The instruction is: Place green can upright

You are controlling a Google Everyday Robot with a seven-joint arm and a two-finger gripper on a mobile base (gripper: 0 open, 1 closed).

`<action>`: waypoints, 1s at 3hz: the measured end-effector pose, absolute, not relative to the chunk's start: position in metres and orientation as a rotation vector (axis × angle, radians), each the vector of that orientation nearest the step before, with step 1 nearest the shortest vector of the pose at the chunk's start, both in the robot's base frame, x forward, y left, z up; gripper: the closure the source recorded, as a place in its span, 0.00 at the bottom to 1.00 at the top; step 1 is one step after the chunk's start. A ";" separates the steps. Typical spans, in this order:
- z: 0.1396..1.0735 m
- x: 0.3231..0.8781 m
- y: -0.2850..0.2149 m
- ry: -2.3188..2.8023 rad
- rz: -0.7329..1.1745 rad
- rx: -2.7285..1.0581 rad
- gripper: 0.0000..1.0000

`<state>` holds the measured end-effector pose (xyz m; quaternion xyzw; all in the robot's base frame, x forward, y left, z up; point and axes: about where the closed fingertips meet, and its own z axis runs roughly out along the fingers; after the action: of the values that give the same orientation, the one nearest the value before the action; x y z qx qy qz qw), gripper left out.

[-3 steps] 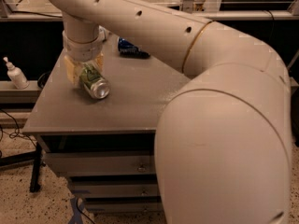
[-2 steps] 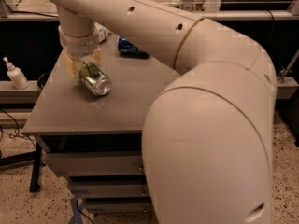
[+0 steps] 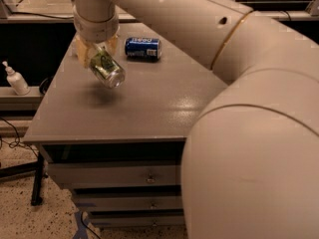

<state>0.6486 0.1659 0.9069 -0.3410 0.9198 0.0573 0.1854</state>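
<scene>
The green can (image 3: 105, 67) is in my gripper (image 3: 95, 55), held tilted above the grey table (image 3: 134, 108), its silver end pointing down and toward the camera. The yellowish fingers (image 3: 81, 54) clasp the can's upper part from both sides. The can's shadow lies on the tabletop below it. My arm reaches in from the right and covers much of the view.
A blue can (image 3: 142, 48) lies on its side on the table just behind and right of my gripper. A white pump bottle (image 3: 15, 78) stands on a lower shelf to the left. Drawers (image 3: 119, 173) sit under the tabletop.
The green can lay on the table between my gripper's open fingers; now it is lifted off the surface and tilted. My arm has moved, and the blue can shows fully.
</scene>
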 end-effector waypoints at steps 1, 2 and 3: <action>0.932 0.632 0.146 2.495 0.295 -0.904 1.00; 0.933 0.606 0.126 2.407 0.433 -0.900 1.00; 0.934 0.588 0.107 2.275 0.557 -0.894 1.00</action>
<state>0.5885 0.1074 0.9337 -0.3389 0.8621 0.2113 0.3119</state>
